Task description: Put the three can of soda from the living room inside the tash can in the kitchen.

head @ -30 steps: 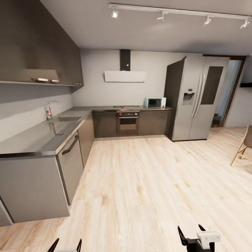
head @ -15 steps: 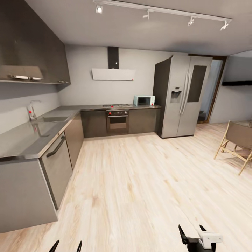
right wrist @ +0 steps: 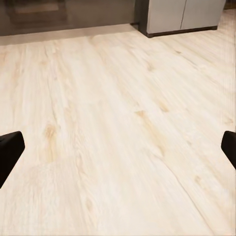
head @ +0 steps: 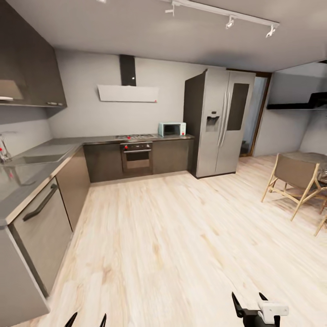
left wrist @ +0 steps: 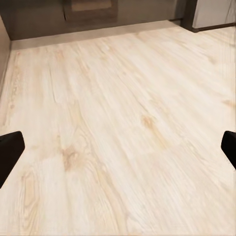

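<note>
Item: kitchen (head: 136, 150), seen from my head camera while in transit. Fittings: grey cabinets, dark L-shaped counter (head: 27, 175) with sink (head: 34, 159) along my left, built-in oven (head: 136, 159), mint microwave (head: 171, 129), black hood (head: 127, 70) above a pale panel, steel fridge (head: 218, 122). A wooden chair (head: 293, 179) stands at a table edge to my right. Floor (head: 172, 236): light wood planks, open between me and the cabinets. Tools: left gripper (head: 86, 319) and right gripper (head: 249, 305), both carried low at the bottom edge of the head view, fingers spread apart with nothing between them; each wrist view looks past its dark fingertips (left wrist: 10, 152) (right wrist: 10, 150) onto bare plank. I judge they hang low and empty because I am travelling, not handling. Task's things: no soda cans and no trash can appear among what I see here, so I cannot give their place; by the task the cans belong to the living room. Judgement: the fetching stage is not yet done; nothing is held.
</note>
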### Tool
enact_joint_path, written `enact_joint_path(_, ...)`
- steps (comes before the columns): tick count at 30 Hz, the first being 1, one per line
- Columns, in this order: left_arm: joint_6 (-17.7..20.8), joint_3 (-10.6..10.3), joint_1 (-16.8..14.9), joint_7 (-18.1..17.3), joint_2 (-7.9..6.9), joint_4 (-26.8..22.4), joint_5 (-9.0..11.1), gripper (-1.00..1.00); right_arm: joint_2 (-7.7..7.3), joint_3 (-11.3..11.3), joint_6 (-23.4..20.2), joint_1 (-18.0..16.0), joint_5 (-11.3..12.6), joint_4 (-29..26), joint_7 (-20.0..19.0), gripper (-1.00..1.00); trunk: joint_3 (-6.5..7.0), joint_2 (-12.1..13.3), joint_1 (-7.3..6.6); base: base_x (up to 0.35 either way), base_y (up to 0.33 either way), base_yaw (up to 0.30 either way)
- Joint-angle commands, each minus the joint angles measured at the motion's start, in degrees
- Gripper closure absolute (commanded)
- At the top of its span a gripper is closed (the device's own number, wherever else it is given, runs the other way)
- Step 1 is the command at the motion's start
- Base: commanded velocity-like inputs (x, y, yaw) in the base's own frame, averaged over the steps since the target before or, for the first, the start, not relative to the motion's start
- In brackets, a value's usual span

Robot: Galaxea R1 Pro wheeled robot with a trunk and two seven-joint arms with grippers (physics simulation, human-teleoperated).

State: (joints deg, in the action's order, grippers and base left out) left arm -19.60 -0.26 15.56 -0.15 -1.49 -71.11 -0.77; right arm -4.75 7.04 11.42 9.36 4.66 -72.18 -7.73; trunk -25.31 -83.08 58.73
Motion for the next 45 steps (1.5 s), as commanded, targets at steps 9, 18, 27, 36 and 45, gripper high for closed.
enact_joint_path(9,0.0,0.0,0.0,0.0,-0.01,0.0,0.0,-1.0,0.0,0.0,0.0,0.0,0.0,0.0,0.0,-1.0,-0.35,0.0,0.0,0.322,-0.004,-0.216)
enact_joint_path(18,0.0,-0.1,0.0,0.1,-0.01,0.0,-0.5,-1.0,-0.06,0.1,0.0,0.0,0.0,0.0,0.0,-1.0,-0.71,0.0,0.0,0.276,-0.134,-0.217)
enact_joint_path(27,0.1,0.0,0.0,0.2,0.16,0.1,-6.8,-1.0,-0.08,0.1,0.0,0.0,0.0,0.0,0.0,-1.0,-1.06,0.0,0.0,0.187,-0.231,-0.217)
enact_joint_path(36,0.1,0.1,0.0,0.1,0.17,0.1,-7.5,-1.0,-0.11,0.1,0.0,0.0,0.0,0.0,0.0,-1.0,-1.41,0.0,0.0,0.16,-0.248,-0.217)
enact_joint_path(45,0.1,0.1,0.0,0.1,0.17,0.1,-7.6,-1.0,-0.16,0.1,0.0,0.0,0.1,0.0,0.0,-1.0,-1.76,0.0,0.0,0.158,-0.249,-0.217)
